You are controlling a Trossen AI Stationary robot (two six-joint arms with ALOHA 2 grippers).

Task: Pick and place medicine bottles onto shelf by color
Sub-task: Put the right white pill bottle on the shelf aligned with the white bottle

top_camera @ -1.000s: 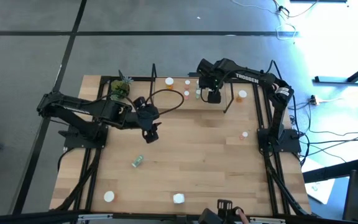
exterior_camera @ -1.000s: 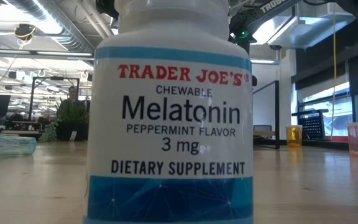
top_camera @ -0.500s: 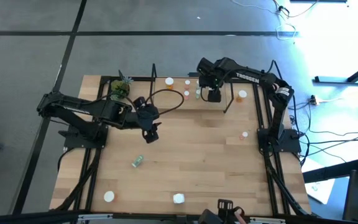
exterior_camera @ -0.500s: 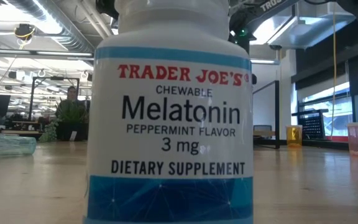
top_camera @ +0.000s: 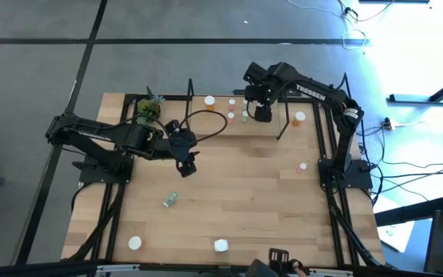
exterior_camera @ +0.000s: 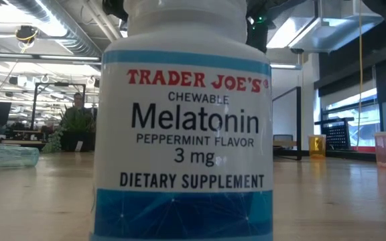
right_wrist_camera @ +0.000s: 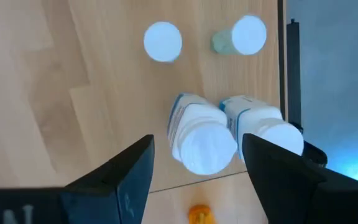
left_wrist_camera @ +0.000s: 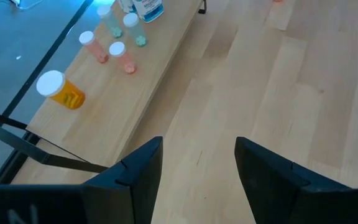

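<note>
The shelf (top_camera: 206, 123) lies along the table's far edge, with several small bottles standing on it. My right gripper (top_camera: 261, 113) hangs open above its right half. In its wrist view the fingers (right_wrist_camera: 194, 168) stand apart above two white blue-labelled bottles (right_wrist_camera: 202, 135) (right_wrist_camera: 263, 126), touching neither. Two small white-capped bottles (right_wrist_camera: 163, 42) (right_wrist_camera: 241, 35) stand beyond them. My left gripper (top_camera: 188, 160) is open and empty over the table's middle left (left_wrist_camera: 197, 180). A pale green bottle (top_camera: 170, 200) lies on its side on the table.
A large white melatonin bottle (exterior_camera: 183, 134) stands at the table's near edge (top_camera: 221, 245), filling the low view. A white-capped bottle (top_camera: 134, 243) stands near front left and a pinkish one (top_camera: 302, 166) at the right. A potted plant (top_camera: 151, 108) sits at the shelf's left end.
My right gripper has risen a little and drawn slightly toward the table's far edge above the shelf. The bottles have stayed where they were.
</note>
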